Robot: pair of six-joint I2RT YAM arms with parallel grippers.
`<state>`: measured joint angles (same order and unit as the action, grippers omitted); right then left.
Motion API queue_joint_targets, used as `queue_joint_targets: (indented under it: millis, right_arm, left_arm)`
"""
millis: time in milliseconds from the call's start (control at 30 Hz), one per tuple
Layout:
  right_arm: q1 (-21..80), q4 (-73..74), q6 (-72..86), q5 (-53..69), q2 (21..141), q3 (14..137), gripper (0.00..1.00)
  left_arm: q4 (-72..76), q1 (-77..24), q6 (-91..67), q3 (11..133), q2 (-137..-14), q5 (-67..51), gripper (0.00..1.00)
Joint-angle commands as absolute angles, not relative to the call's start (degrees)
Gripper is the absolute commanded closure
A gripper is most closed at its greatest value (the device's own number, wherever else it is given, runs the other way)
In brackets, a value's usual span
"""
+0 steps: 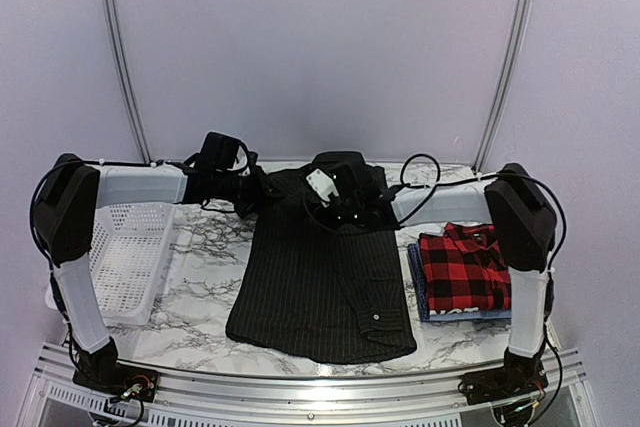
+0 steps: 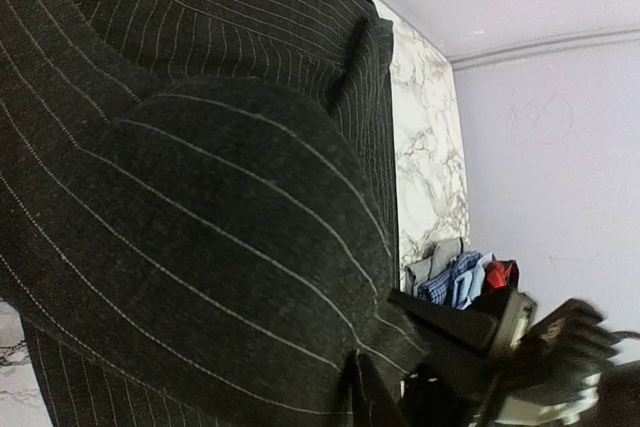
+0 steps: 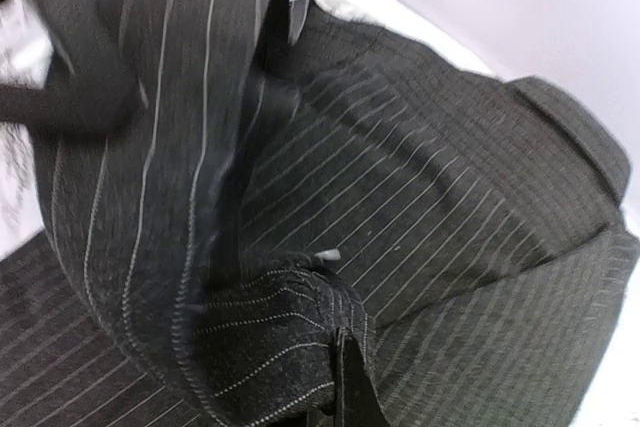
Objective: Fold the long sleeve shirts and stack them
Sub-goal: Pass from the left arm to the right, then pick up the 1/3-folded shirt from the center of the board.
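Observation:
A black pinstriped long sleeve shirt (image 1: 320,282) lies lengthwise in the middle of the marble table, collar at the far end. My left gripper (image 1: 266,193) is at its far left shoulder. In the left wrist view the cloth (image 2: 200,197) drapes over that gripper (image 2: 358,379), and creases run into its slightly open jaws. My right gripper (image 1: 346,211) is over the collar area. It is shut on a bunched fold of the same shirt (image 3: 430,197), pinched at its tips (image 3: 345,372). A folded red-and-black plaid shirt (image 1: 462,269) rests on a folded blue shirt (image 1: 417,282) at the right.
A white mesh basket (image 1: 130,252) stands at the left edge of the table (image 1: 205,282). The back wall runs close behind the grippers. In the left wrist view the blue shirt (image 2: 455,282) and the plaid one (image 2: 500,272) show past the right arm's dark body (image 2: 540,337).

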<state>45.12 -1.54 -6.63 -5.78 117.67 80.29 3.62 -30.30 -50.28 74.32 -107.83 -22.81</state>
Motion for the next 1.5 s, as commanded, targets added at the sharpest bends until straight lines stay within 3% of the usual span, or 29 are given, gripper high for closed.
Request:
queue_joint_targets:
  millis: [0, 200, 367, 667, 833, 1233, 1467]
  right_arm:
    - [44.25, 13.13, -5.13, -6.89, 112.03, 88.47, 1.0]
    - [42.33, 22.29, -3.47, -13.5, 112.45, 97.67, 1.0]
    - [40.6, 26.94, -1.71, -18.5, 115.68, 105.03, 1.0]
    - [39.12, 28.91, -2.37, -19.27, 117.0, 110.91, 1.0]
    - [39.02, 29.0, -2.36, -18.4, 116.32, 110.72, 1.0]
    - [39.05, 30.18, -2.29, -17.85, 114.76, 111.58, 1.0]
    - [39.04, 30.64, -2.46, -17.98, 113.58, 111.45, 1.0]
  left_arm:
    - [0.1, -30.0, -45.86, 76.02, -104.55, -25.87, 0.73]
    - [-2.24, -31.53, -43.4, 69.54, -97.78, -26.68, 0.53]
    - [-5.48, -34.15, -43.7, 58.95, -88.4, -22.94, 0.48]
    - [-12.26, -40.35, -48.43, 37.85, -74.49, -14.74, 0.56]
    - [-13.07, -45.15, -52.87, 31.92, -69.41, -11.58, 0.59]
    - [-17.05, -51.73, -54.64, 32.22, -71.57, -6.75, 0.71]
    - [-21.4, -52.24, -54.76, 33.21, -69.57, -3.81, 0.72]
